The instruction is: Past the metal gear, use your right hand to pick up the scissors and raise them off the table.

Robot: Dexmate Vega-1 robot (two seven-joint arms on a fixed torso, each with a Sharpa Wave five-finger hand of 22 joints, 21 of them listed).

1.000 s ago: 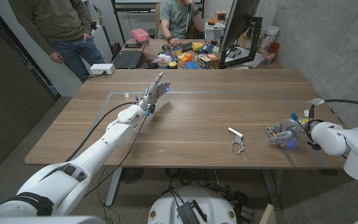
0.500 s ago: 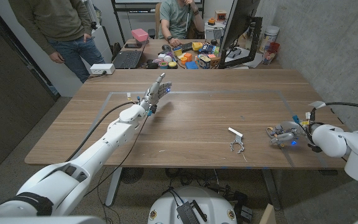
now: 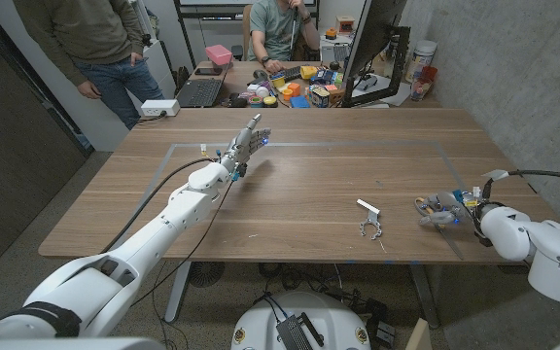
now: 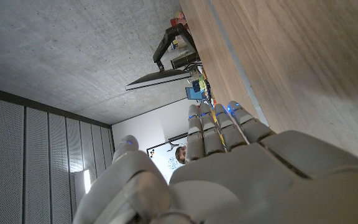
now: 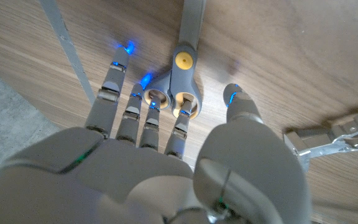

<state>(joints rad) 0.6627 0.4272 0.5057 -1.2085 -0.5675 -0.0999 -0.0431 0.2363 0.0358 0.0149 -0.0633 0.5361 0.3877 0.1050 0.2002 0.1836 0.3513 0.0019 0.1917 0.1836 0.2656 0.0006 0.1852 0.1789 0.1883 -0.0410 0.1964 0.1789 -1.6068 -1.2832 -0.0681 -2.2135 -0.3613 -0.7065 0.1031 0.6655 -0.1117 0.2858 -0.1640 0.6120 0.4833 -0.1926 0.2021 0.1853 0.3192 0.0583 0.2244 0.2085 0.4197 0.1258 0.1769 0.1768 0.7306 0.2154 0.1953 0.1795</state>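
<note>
- Desk [image 3: 309,185]: wooden top, thin pale tape lines marking a rectangle on it.
- Scissors [image 5: 183,74]: grey, yellow pivot screw, lying flat on the desk near its right edge, toward the front. The handle loops lie directly under the right hand's fingertips; the blades point away from the hand.
- Right hand [image 3: 439,211]: low over the scissors near the desk's right edge, fingers [image 5: 143,99] spread and reaching down to the handle loops, thumb apart to one side. Whether the fingertips actually touch the loops cannot be told; nothing is grasped and the scissors rest on the wood.
- Metal gear [image 3: 370,229]: small silvery C-shaped piece near the front edge, joined to a short pale bar [image 3: 367,207], both well apart from the scissors.
- Left hand [image 3: 246,143]: raised above the desk's far-left area, fingers straight and together, holding nothing.
- Second table [image 3: 280,87], beyond the far edge: laptop, monitor, a pink box, assorted colourful small items; contents of the box cannot be told.
- Two people behind the far edge, one standing, one seated.
</note>
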